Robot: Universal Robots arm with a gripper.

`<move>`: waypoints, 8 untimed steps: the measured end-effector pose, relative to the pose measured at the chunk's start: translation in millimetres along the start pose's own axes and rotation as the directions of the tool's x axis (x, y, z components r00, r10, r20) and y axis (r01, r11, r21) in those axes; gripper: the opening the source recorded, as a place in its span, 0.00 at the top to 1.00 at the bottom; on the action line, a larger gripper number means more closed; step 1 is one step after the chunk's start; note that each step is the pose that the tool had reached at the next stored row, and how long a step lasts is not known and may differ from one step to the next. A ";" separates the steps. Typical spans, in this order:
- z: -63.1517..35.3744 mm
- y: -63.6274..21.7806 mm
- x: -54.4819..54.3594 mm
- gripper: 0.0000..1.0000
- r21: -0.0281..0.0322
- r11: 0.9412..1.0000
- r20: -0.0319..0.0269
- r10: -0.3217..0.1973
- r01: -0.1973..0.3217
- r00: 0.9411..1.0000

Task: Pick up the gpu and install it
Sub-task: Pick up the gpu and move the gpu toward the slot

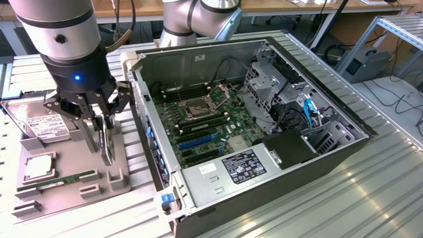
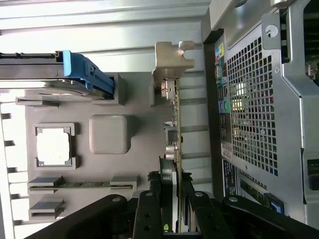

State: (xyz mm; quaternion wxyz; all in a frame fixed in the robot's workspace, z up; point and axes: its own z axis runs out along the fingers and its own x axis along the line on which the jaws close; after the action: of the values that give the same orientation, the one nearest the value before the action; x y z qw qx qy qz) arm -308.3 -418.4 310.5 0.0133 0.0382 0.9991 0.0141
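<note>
Grey tray point(image 1: 66, 196), arm point(image 1: 63, 34) upright — pincer point(image 1: 102, 119) (clamped) holds gpu point(image 1: 106, 145)

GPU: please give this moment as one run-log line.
gripper: shut on gpu | gpu: on edge at tray | case: open

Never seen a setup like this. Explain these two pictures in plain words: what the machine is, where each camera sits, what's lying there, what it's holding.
The machine is a robot arm ending in a gripper, its clamp-like hand. One picture comes from a camera standing off the arm. The other comes from a camera on the arm's wrist, looking along the gripper. Beside an open computer case lies a grey tray of parts: a hard drive, a processor chip and a memory stick. The gripper is closed on the gpu, a thin card standing on edge at the tray.
</note>
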 end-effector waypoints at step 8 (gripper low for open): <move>-7.3 0.2 -0.2 0.73 0.000 1.000 0.000 0.000 0.000 1.000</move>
State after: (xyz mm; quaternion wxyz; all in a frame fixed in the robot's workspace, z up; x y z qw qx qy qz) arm -308.3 -418.4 317.8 0.0133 0.0382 0.9991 0.0141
